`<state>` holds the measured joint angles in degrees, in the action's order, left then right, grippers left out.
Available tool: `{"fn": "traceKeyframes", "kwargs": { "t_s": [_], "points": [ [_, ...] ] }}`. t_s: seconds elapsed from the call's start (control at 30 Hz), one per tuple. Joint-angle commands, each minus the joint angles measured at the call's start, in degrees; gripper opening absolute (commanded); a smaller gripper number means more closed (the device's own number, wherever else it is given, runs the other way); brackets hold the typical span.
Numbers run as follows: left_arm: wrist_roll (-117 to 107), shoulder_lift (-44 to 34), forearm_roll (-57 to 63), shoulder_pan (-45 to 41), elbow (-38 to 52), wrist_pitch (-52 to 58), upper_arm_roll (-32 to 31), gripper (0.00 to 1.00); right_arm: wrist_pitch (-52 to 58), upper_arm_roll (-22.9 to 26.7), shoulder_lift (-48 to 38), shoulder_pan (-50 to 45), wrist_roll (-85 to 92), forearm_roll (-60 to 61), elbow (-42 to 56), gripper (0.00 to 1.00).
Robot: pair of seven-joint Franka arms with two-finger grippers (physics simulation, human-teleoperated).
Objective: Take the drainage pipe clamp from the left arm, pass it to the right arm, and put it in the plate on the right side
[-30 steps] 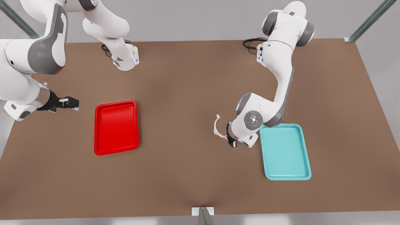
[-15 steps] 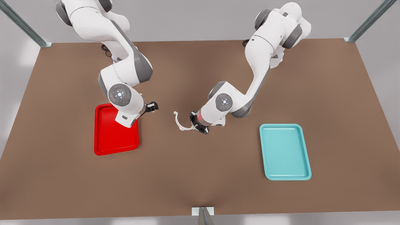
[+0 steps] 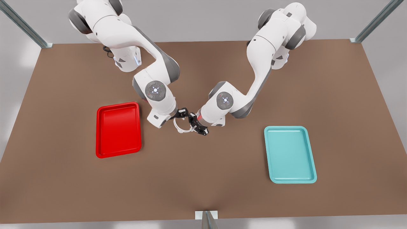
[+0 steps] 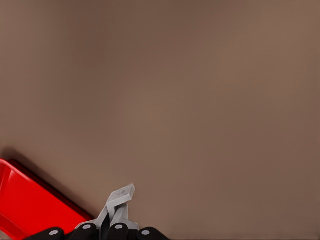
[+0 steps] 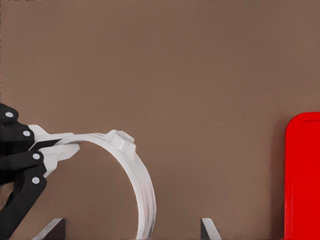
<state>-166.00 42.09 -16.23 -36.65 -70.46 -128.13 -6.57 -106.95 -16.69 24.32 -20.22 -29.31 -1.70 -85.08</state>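
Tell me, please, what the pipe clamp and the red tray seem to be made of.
The drainage pipe clamp, held by the left gripper with the right gripper beside it, looks like matte white moulded plastic: thin, uniform band. The plate looks like glossy red plastic, possibly enamelled metal: bright sheen.

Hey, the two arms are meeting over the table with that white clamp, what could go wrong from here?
1. The left gripper pinches just one end tab of the drainage pipe clamp, and the right gripper is open around the band. If the left lets go early, the clamp probably drops to the table.
2. The band is thin and curved, so it may twist or slip as the right gripper closes.
3. The grippers are very close and could bump.
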Motion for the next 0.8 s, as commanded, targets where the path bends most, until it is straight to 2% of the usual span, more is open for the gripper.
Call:
{"fn": "traceKeyframes", "kwargs": {
  "t_s": [0.0,0.53,0.63,0.67,0.77],
  "points": [
    [-30.2,-0.1,0.2,0.0,0.1,-0.5,0.0,0.21,-2.6,0.0,0.1,0.0,-12.2,0.0,-0.1,1.00],
    [-30.0,0.1,0.1,0.2,0.0,-0.3,0.1,0.21,-2.6,0.2,1.0,1.9,-11.5,-0.9,-2.8,1.00],
    [-30.1,0.1,0.1,0.2,0.0,-0.2,0.1,0.21,-2.8,0.2,1.0,1.9,-11.4,-1.0,-3.1,0.93],
    [-30.1,0.1,0.1,0.2,-0.1,-0.2,0.1,0.21,-2.8,0.2,1.0,1.9,-11.4,-1.8,-3.2,0.88],
    [-30.0,0.1,0.0,0.2,-0.1,-0.1,0.1,0.21,-3.4,0.1,1.1,1.4,-11.4,-1.8,-4.3,0.88]
  ]
}}
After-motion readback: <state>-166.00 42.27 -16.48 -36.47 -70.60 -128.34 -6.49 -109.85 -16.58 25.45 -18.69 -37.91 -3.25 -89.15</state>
